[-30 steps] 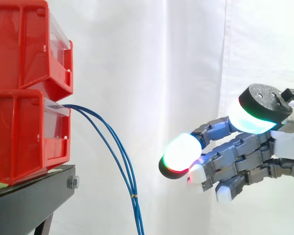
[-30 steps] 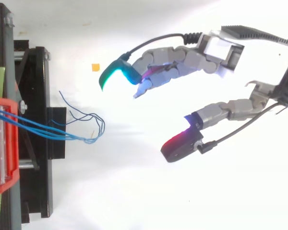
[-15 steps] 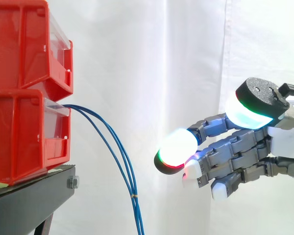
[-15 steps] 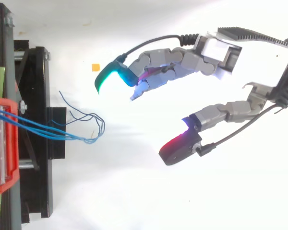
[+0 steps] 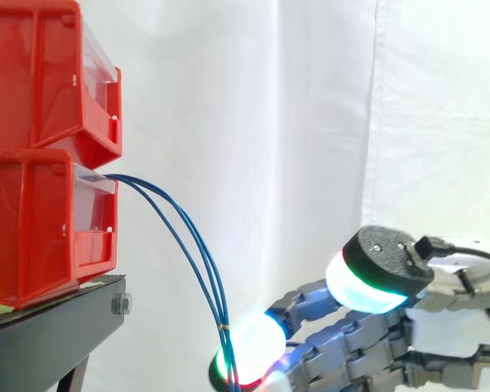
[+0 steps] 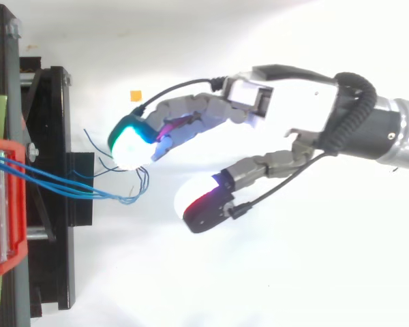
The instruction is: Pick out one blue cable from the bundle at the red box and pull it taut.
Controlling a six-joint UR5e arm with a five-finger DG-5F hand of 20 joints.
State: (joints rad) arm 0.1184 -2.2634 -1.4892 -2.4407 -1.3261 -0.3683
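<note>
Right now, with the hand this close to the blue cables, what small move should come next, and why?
Probably ease the hand slightly further toward the red box, then close on one strand. Its fingers and thumb stand apart, the hanging blue cables lie just ahead of the gap between them, and nothing is held yet.

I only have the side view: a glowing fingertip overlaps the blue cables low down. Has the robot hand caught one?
Observer: No. From above, the robot hand is open, with the thumb well apart from the fingers and nothing pinched.
Operator: Where do the cables sit relative to that gap?
Observer: The blue cables bend back at the gap's mouth, beside the lit finger pad and clearly short of the thumb.
</note>
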